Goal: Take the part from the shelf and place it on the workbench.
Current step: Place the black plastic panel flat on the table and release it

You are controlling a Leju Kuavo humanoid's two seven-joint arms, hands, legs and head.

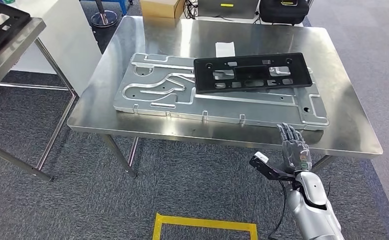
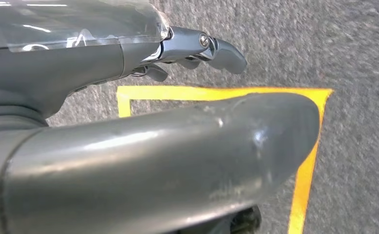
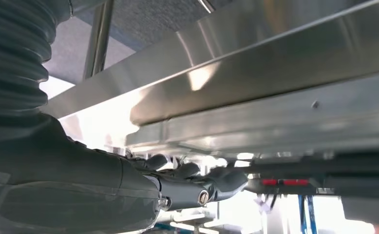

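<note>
**Part resting on the surface**

We see the black part (image 1: 252, 73) lying on the silver plate (image 1: 182, 92) atop the steel surface (image 1: 342, 125). Our right robot hand (image 1: 293, 146), at five o'clock from it, holds nothing, fingers extended at the surface's edge. Our left robot hand (image 2: 178, 53) hangs empty above the carpet (image 2: 353, 48), fingers extended.
</note>
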